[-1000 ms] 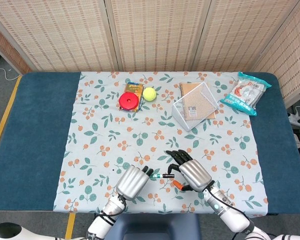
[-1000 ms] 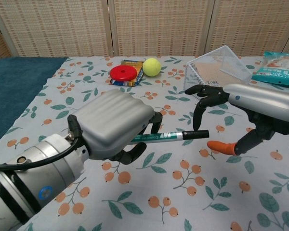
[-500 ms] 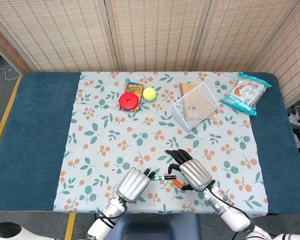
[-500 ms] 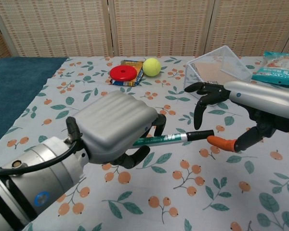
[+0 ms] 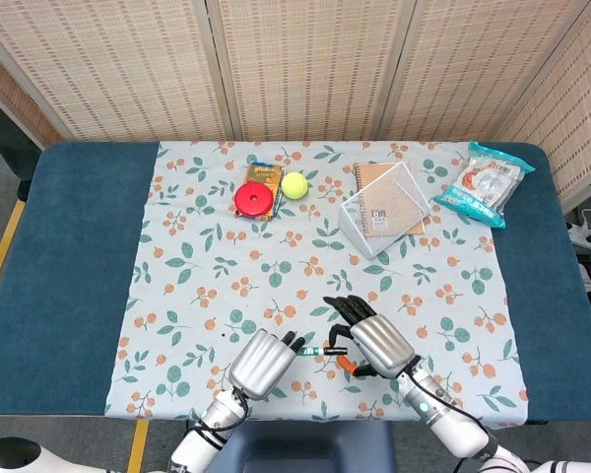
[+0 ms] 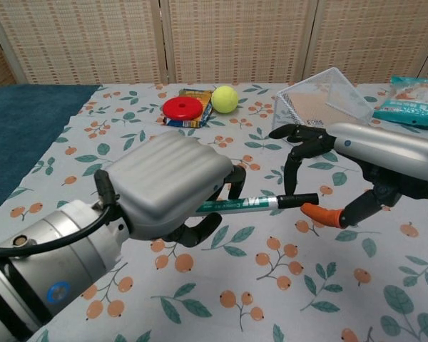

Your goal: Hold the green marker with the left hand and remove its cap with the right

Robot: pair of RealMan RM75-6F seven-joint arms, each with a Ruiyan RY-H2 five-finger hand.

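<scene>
In the chest view my left hand [image 6: 167,187] grips the green marker [image 6: 244,204] by its barrel, holding it level above the cloth. The marker's black cap [image 6: 299,200] points right. My right hand [image 6: 360,162] hovers around that cap with fingers apart: dark fingertips [image 6: 291,169] hang just above it and the orange thumb tip [image 6: 319,214] sits just below its end, without closing on it. In the head view the left hand [image 5: 261,362] and right hand [image 5: 370,342] meet at the table's near edge, with the marker [image 5: 319,350] between them.
At the back of the floral cloth [image 5: 217,266] lie a red disc [image 5: 251,199] on a booklet, a tennis ball [image 5: 295,185], a tilted wire basket [image 5: 384,209] over a notebook [image 5: 370,175] and a snack bag [image 5: 485,184].
My right hand has drifted slightly left, bringing its fingers and orange thumb tip closer around the cap. The left hand keeps holding the marker, barely shifted.
</scene>
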